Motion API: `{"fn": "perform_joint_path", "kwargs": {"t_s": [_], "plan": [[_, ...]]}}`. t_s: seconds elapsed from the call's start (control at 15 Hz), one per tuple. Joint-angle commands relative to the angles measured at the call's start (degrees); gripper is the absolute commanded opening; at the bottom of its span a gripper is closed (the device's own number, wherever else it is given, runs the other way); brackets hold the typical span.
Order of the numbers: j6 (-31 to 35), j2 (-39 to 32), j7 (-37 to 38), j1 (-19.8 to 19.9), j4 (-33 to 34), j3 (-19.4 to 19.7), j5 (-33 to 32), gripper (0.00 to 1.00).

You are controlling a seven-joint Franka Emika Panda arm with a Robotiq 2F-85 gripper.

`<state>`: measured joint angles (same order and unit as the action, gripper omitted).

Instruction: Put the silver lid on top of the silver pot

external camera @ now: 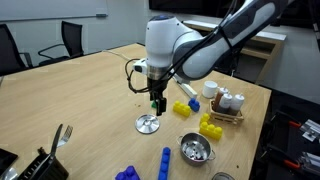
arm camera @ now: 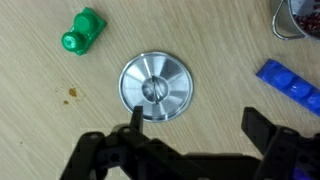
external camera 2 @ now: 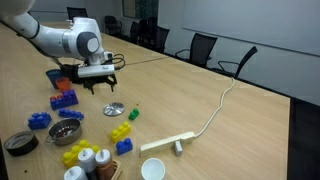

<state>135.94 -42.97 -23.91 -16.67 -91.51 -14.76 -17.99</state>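
Note:
The silver lid (arm camera: 155,87) lies flat on the wooden table, knob up, and shows in both exterior views (external camera: 148,124) (external camera 2: 115,110). The silver pot (external camera: 195,149) stands apart from it with small things inside; it also shows in an exterior view (external camera 2: 67,132) and at the wrist view's top right corner (arm camera: 300,20). My gripper (arm camera: 197,122) is open and empty. It hovers well above the table beside the lid. It shows in both exterior views (external camera: 157,100) (external camera 2: 100,80).
A green block (arm camera: 83,31) and a blue block (arm camera: 290,82) lie near the lid. Yellow blocks (external camera: 210,127), more blue blocks (external camera: 165,160) and a basket of shakers (external camera: 228,103) surround the pot. A white cup (external camera 2: 152,168) and a power strip (external camera 2: 165,143) lie further off.

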Motion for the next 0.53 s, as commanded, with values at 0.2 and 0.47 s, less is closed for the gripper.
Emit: {"fn": "perform_joint_path", "kwargs": {"t_s": [0.2, 0.47], "plan": [[-0.34, -4.45, -4.81, 0.28, 4.13, -0.81, 1.15, 1.0], [-1.94, -10.7, -10.03, 1.53, 9.88, -1.42, 2.05, 1.0]]}}
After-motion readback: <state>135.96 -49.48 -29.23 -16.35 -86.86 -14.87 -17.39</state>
